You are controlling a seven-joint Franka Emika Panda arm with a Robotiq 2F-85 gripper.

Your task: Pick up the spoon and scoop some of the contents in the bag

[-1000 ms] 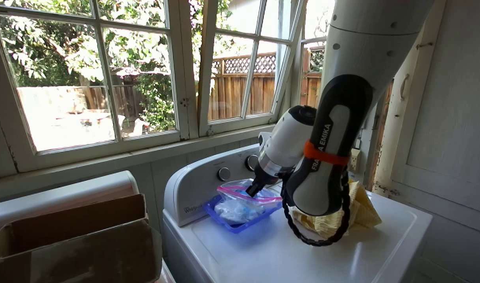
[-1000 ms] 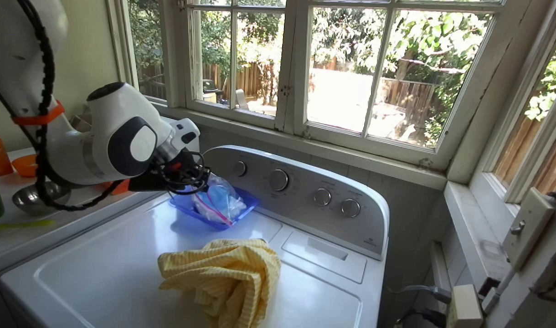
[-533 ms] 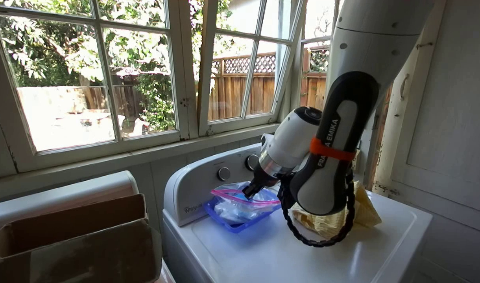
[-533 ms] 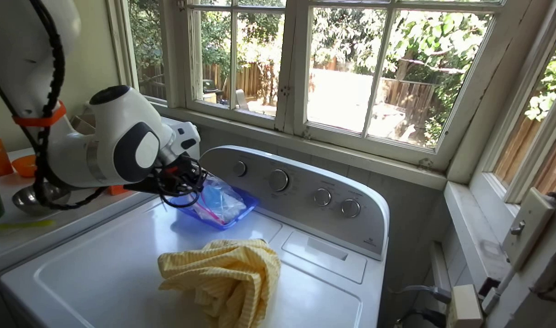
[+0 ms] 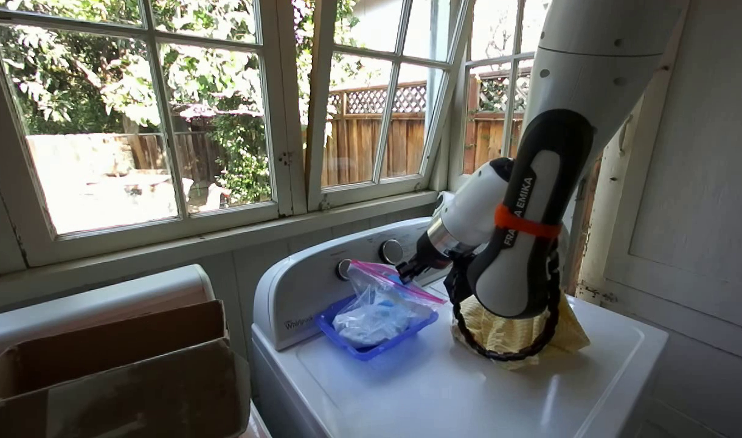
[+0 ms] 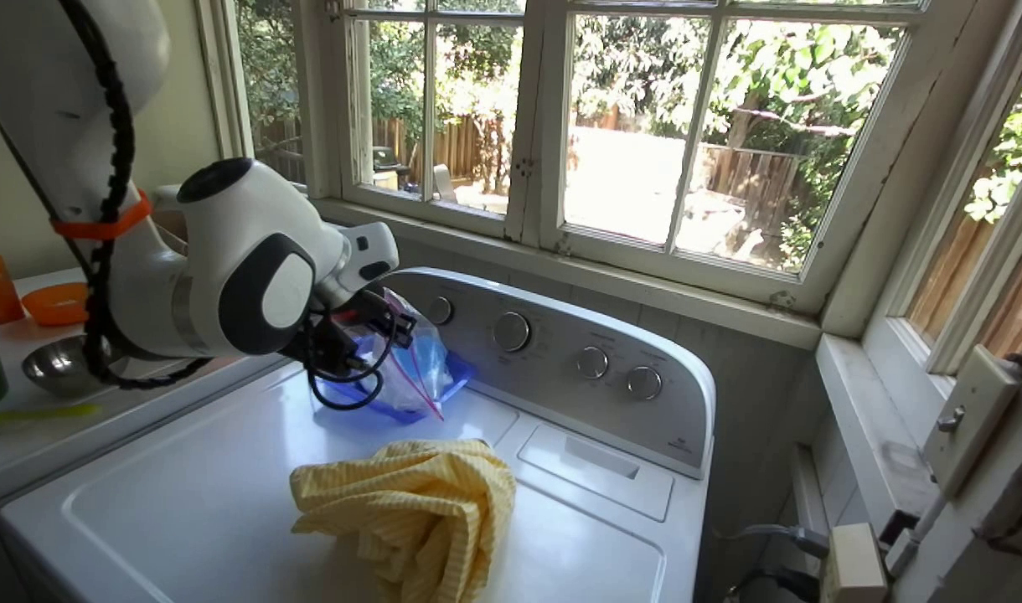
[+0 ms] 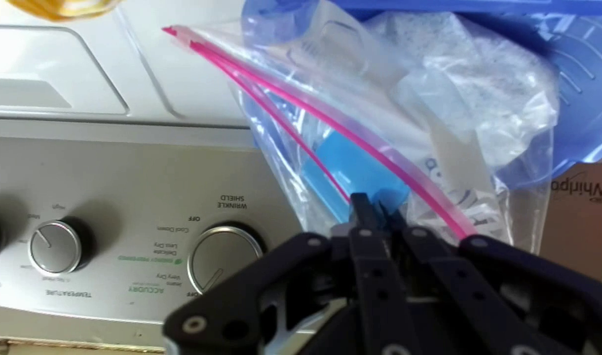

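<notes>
Blue spoon (image 7: 360,167) pinched in gripper (image 7: 377,209) at mouth of clear bag (image 5: 377,307); bag in tray (image 5: 401,339) on dryer (image 5: 407,392), L of yel. cloth (image 5: 505,334) in an exterior view.

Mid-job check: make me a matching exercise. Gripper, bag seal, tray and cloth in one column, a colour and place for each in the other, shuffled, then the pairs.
Column one
1. gripper
2. bag seal
3. tray
4. cloth

Column two
A. yellow, crumpled on the dryer top
B. blue, under the bag
C. black, at the mouth of the bag
D. pink, along the bag's edge

Pairs: 1-C, 2-D, 3-B, 4-A
</notes>
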